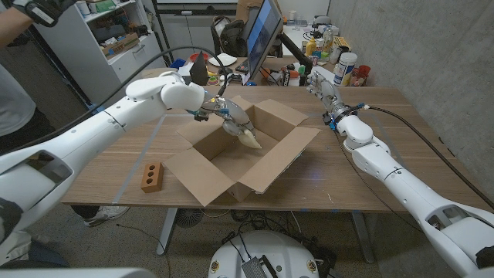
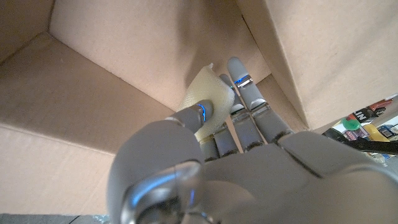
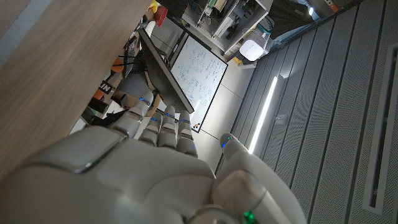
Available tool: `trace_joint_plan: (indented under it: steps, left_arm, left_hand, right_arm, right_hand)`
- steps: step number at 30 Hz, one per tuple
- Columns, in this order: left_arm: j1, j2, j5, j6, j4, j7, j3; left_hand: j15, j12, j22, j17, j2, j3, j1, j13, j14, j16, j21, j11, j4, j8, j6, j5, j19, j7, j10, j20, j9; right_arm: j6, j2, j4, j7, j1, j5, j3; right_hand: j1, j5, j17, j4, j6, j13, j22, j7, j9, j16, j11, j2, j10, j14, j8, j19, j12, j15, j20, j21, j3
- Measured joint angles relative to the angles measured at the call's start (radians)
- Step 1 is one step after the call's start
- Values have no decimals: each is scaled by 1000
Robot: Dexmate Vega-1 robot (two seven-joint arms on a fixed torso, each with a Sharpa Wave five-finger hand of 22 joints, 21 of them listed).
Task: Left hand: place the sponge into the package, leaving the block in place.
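i am holding left hand (image 1: 234, 122) over open cardboard package (image 1: 282, 158), fingers (image 2: 249, 102) and thumb pinching pale sponge (image 1: 250, 140). sponge is hanging inside box opening, above its floor, near back wall in left wrist view (image 2: 208, 93). brown block (image 1: 153, 177) is lying on table (image 1: 401, 123), left of package, apart. right hand (image 1: 325, 89) is waiting at far right of table, fingers straight and close together, holding nothing.

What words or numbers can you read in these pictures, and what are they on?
"IN": white letters on a dark label past the box's edge; the rest is cut off.
Whiteboard: blue handwriting, too small to read.
Bottles and jars behind the table: labels too blurred to read.
Cardboard box, wooden block, sponge: no writing.
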State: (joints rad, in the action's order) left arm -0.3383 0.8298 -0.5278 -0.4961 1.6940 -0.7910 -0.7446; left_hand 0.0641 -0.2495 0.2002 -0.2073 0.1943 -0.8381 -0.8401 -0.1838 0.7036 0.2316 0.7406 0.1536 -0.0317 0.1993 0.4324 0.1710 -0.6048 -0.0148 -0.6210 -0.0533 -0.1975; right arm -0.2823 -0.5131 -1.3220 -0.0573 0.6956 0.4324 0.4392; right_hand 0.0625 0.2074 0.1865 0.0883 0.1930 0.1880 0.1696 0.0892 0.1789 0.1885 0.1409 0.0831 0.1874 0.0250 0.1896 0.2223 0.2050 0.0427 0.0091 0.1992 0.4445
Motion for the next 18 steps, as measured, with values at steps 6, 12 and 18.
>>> trace_joint_plan:
  steps: [6,12,18]
  left_arm:
    - [2,-11,-10,-10,-24,7,-14]
    - [5,-26,-18,-27,-53,21,-29]
    - [9,-34,-22,-42,-68,22,-37]
  left_hand:
    - [0,7,0,0,0,0,0,0,0,0,0,0,0,-4,0,0,0,0,0,0,0]
    - [5,7,-3,0,4,0,-5,0,-5,0,7,0,0,-3,-4,0,5,4,0,-6,0]
    - [0,8,-5,0,2,0,-15,0,-10,0,7,0,0,-7,-6,0,15,6,0,0,0]
  right_arm:
    - [-6,6,17,8,-10,2,3]
    - [-15,12,38,19,-20,4,6]
    - [-20,18,58,22,-29,5,8]
  right_hand:
    - [0,0,0,0,0,0,0,0,0,0,0,0,0,0,0,0,0,0,0,0,0]
    - [0,0,0,0,0,0,0,0,0,0,0,0,0,0,0,0,0,0,0,0,0]
    - [0,0,0,0,0,0,0,0,0,0,0,0,0,0,0,0,0,0,0,0,0]
